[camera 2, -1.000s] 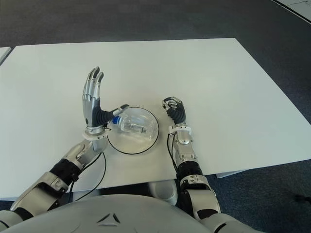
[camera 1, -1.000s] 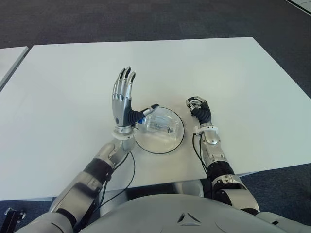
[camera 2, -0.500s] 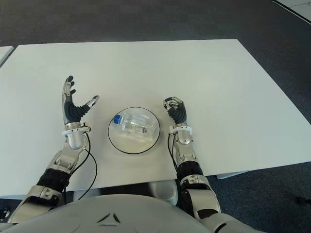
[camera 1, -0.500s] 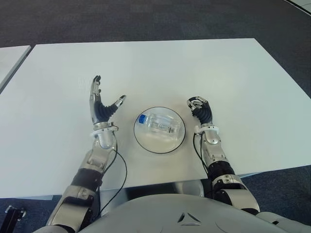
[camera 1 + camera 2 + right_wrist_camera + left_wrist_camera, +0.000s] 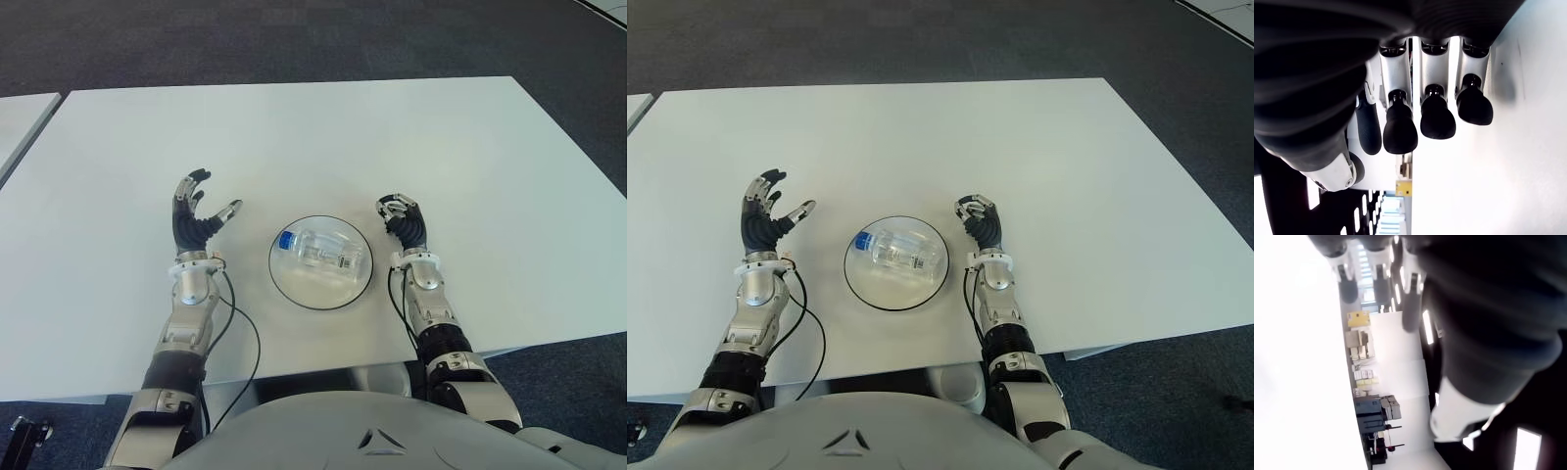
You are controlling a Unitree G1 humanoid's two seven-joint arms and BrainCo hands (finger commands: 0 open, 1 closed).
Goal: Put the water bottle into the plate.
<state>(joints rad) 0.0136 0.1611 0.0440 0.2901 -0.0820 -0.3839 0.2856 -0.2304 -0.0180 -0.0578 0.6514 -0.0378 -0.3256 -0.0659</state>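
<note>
Clear water bottle (image 5: 320, 251) is laid inside plate (image 5: 285, 286); left hand (image 5: 196, 215), fingers loose & empty, has been withdrawn left of plate. Right hand (image 5: 402, 217) curled, empty, just right. Task judged done.

The water bottle (image 5: 894, 251) is seen lying on its side in the plate (image 5: 862, 286), flanked by the empty left hand (image 5: 765, 217) and curled right hand (image 5: 979, 221).

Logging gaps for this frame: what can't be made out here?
- Bottle label text: too small, eye views.
- Plate and bottle: absent from both wrist views.
- Left hand: left wrist view shows only blurred close-up.
- Right hand palm: hidden by curled fingers.
</note>
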